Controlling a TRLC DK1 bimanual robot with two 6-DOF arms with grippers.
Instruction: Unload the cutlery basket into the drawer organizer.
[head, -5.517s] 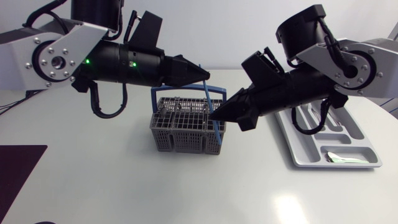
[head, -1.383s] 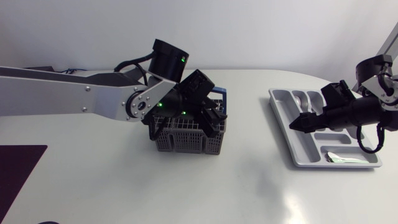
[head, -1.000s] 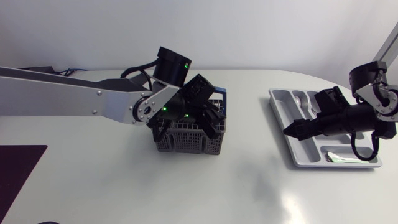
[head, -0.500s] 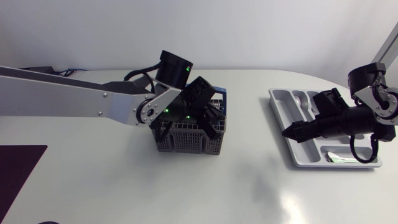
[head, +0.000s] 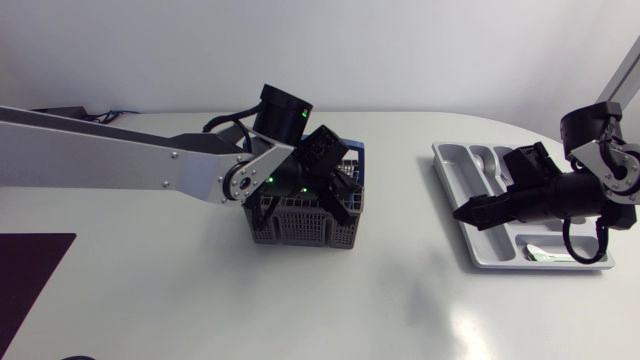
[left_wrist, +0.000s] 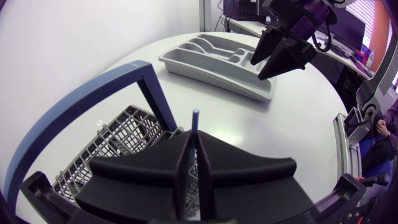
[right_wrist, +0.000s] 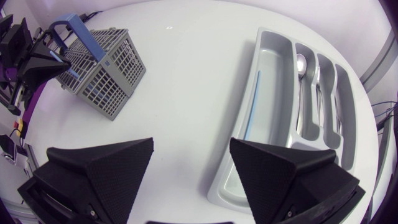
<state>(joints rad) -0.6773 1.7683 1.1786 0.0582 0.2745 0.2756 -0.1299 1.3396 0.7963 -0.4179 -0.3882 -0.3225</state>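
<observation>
Across the middle of the head view, the cutlery basket (head: 300, 222) sits on the table (head: 400, 300). My left gripper (head: 340, 203) is just above it, its arm entering from the left edge. At the right, the drawer organizer (head: 478, 255) lies near the table's rounded edge, with my right gripper (head: 465, 215) over its left rim. A wide stretch of tabletop separates basket and organizer. A dark mat (head: 30, 280) fills the lower left corner.

From the left wrist view, the left gripper is clamped on a thin blue stick (left_wrist: 194, 124) standing upright, just beside the basket's blue handle (left_wrist: 93, 102).

From the right wrist view, the right gripper's fingers stand wide apart. Ahead of them a second blue stick (right_wrist: 252, 106) lies in the organizer's long compartment, with spoons (right_wrist: 301, 62) in the narrower ones alongside.
</observation>
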